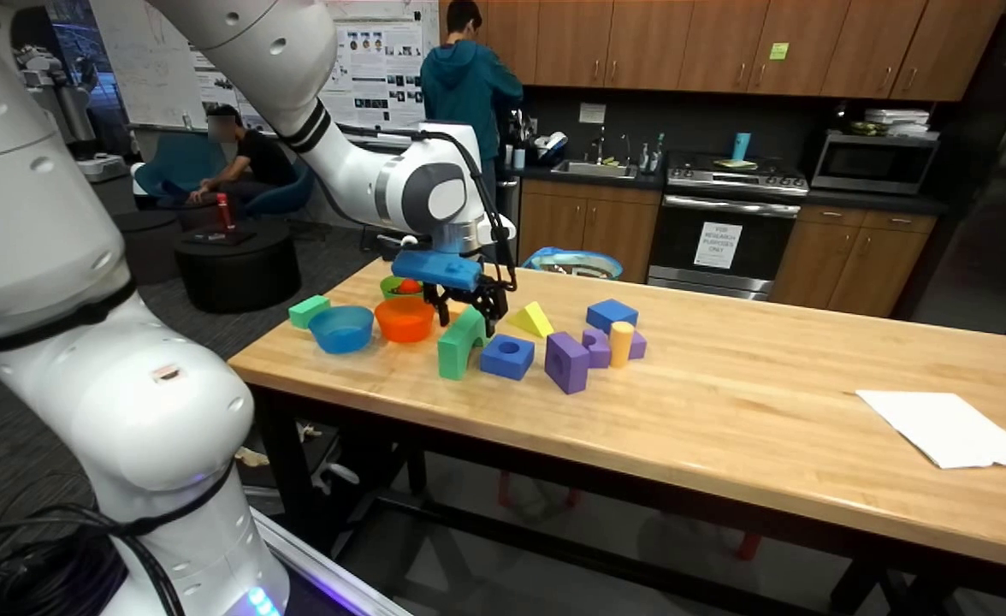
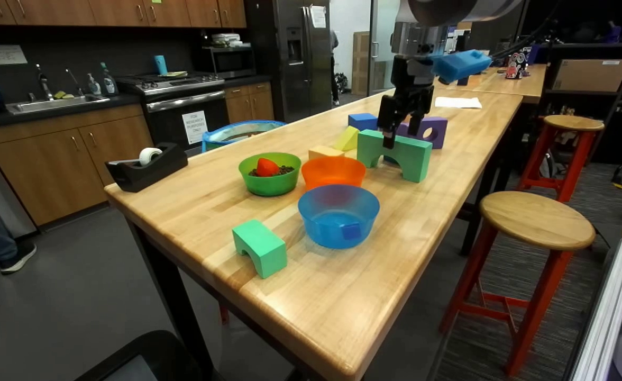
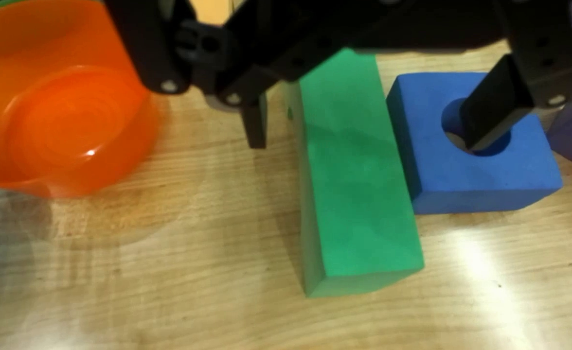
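One long, pale wooden tabletop (image 1: 751, 368) carries the arrangement, seen from where I stand in the room. Above it reaches a white, jointed robot arm (image 1: 161, 376). A flat, white, paper-like sheet (image 1: 948, 423) lies well apart from the coloured things. The black, two-fingered tool (image 3: 365, 147) is spread wide and has hold of nothing; its fingers (image 3: 255, 126) hang to either side of a large, green, foam-like arch block (image 3: 359, 180), which stands on two feet on the tabletop beneath. Bare wood shows between one finger and the arch block. Three round plastic bowls follow: a translucent blue bowl (image 2: 332, 222), an orange bowl (image 2: 334, 170) just beside it, and a green bowl (image 2: 268, 185) near the orange one. A purple, rectangular, foam-like block (image 1: 578, 364) with a hole stands near a blue, rectangular, foam-like block (image 3: 485, 172) with a round hole; the latter sits just beside the arch block, and in the wrist view the second finger appears in front of its hole. Smaller still are a green, foam-like little arch (image 2: 259, 241) near the blue bowl, a yellow triangular prism (image 1: 534, 321) and an upright tan cylinder (image 1: 622, 345). Smallest are a red, rounded object (image 2: 267, 167) and the dark pieces (image 2: 285, 170) around it, in the green bowl.
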`<action>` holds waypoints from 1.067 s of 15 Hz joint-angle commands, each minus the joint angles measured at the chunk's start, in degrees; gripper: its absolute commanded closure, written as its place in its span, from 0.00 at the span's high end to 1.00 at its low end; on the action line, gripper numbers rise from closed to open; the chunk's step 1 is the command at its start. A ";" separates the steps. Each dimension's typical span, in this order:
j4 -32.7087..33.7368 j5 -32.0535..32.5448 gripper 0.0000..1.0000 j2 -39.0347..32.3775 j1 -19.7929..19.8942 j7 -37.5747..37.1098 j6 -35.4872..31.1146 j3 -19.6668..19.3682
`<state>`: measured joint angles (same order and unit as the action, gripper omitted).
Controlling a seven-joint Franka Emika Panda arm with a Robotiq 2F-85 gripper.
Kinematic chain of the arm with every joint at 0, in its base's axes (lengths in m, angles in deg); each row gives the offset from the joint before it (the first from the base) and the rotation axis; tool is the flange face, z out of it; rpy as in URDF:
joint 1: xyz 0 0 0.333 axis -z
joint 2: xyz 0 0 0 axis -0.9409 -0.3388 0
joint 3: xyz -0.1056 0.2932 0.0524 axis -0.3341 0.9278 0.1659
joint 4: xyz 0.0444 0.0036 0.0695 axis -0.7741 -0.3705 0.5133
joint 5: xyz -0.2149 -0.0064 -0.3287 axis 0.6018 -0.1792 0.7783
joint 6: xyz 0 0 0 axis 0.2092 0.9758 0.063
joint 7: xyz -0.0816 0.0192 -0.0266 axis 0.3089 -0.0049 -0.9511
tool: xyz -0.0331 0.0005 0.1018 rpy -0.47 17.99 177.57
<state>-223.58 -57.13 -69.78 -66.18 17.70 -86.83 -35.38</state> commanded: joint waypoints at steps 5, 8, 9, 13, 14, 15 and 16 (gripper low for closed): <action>1.33 2.64 0.61 -2.18 0.13 -0.07 -1.06 0.09; 1.80 2.67 0.36 -2.40 0.08 -0.03 -0.67 0.11; 1.94 2.71 0.28 -2.46 0.08 -0.07 -0.63 0.12; 1.73 3.39 0.16 -2.04 0.24 -0.89 -0.52 0.24; 1.53 3.73 0.16 -1.76 0.30 -1.12 -0.32 0.27; 1.23 4.08 0.16 -1.39 0.33 -1.20 -0.13 0.25; 0.88 4.11 0.16 -1.02 0.29 -0.94 0.07 0.19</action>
<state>-222.22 -55.01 -71.81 -66.32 17.58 -87.45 -35.33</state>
